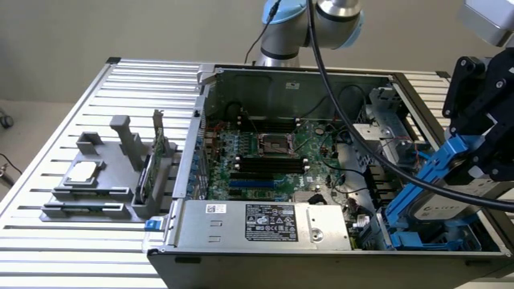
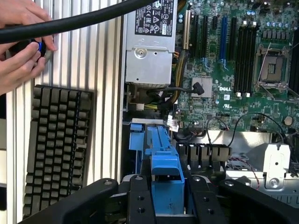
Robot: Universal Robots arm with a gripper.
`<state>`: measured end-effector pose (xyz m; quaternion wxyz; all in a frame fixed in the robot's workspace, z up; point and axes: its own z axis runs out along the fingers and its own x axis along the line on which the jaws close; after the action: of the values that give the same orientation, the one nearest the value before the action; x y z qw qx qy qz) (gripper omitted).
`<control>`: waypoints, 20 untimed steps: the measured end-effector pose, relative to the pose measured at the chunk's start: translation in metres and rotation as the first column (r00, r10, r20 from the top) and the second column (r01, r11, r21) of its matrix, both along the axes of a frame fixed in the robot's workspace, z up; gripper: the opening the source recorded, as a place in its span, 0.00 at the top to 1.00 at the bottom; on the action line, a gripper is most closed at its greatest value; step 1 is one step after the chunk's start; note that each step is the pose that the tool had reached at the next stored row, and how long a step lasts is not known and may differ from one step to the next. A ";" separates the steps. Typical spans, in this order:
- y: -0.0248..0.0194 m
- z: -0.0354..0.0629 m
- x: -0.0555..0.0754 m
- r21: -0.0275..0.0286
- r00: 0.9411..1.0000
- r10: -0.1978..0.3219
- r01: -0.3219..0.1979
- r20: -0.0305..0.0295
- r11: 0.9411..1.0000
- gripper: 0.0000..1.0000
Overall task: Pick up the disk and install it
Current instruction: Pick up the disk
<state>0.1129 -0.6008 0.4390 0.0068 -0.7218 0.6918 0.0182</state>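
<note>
The disk point(image 1: 447, 211), silver-grey with bright blue rails, hangs tilted over the front corner of the open computer case point(image 1: 198, 120), at the exterior view's right. My black gripper point(image 1: 475, 164) is shut on its upper end. In the wrist view, the disk's blue rail point(image 2: 164, 161) sits between the two black fingers point(image 2: 140, 201) of my gripper point(image 2: 169, 203). It points down toward the blue drive bay point(image 2: 136, 140) beside the motherboard. The bay point(image 1: 425, 244) lies just under the disk's lower end; whether they touch I cannot tell.
A grey power supply box point(image 1: 265, 221) fills the case's front. A grey holder with a small square chip point(image 1: 83, 171) and upright cards stands at the exterior view's left. A black keyboard point(image 2: 56, 144) lies beside the case, and a person's hands point(image 2: 18, 46) hold something nearby. A thick black cable point(image 2: 70, 23) crosses overhead.
</note>
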 end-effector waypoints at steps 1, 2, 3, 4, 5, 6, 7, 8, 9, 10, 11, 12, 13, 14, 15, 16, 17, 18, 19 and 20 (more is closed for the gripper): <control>-0.0003 -0.0008 0.000 0.002 1.000 0.000 0.000 0.000 1.000 0.67; -0.0007 -0.0016 0.000 0.004 1.000 0.000 0.000 0.000 1.000 0.67; -0.0011 -0.0025 0.000 0.006 1.000 0.001 -0.001 0.000 1.000 0.67; -0.0016 -0.0032 0.000 0.007 1.000 0.001 -0.001 0.000 1.000 0.67; -0.0020 -0.0042 0.000 0.009 1.000 0.001 -0.001 0.000 1.000 0.67; -0.0023 -0.0049 0.000 0.010 1.000 0.002 -0.002 0.000 1.000 0.67; -0.0027 -0.0059 0.000 0.013 1.000 0.002 -0.002 0.000 1.000 0.67; -0.0032 -0.0069 0.000 0.015 1.000 0.002 -0.002 0.000 1.000 0.67; -0.0036 -0.0074 0.000 0.017 1.000 0.003 -0.003 0.000 1.000 0.67; -0.0040 -0.0082 0.000 0.021 1.000 0.003 -0.003 0.000 1.000 0.67; -0.0044 -0.0090 0.000 0.024 1.000 0.003 -0.003 0.000 1.000 0.67; -0.0048 -0.0096 0.000 0.028 1.000 0.003 -0.003 0.000 1.000 0.67; -0.0053 -0.0103 0.000 0.032 1.000 0.003 -0.003 0.000 0.999 0.67; -0.0058 -0.0108 0.000 0.036 1.000 0.004 -0.004 0.000 0.999 0.67; -0.0063 -0.0109 0.000 0.040 1.000 0.004 -0.004 0.000 0.999 0.67; -0.0065 -0.0110 0.000 0.043 1.000 0.005 -0.005 -0.001 0.999 0.67; -0.0066 -0.0110 0.000 0.045 1.000 0.005 -0.005 -0.001 0.999 0.67; -0.0067 -0.0101 0.001 0.046 1.000 0.005 -0.005 -0.001 0.999 0.67; -0.0067 -0.0084 0.001 0.047 1.000 0.005 -0.005 -0.001 0.999 0.67; -0.0068 -0.0059 0.001 0.048 1.000 0.006 -0.006 -0.002 0.999 0.67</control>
<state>0.1139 -0.6076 0.4331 0.0233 -0.7234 0.6892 0.0355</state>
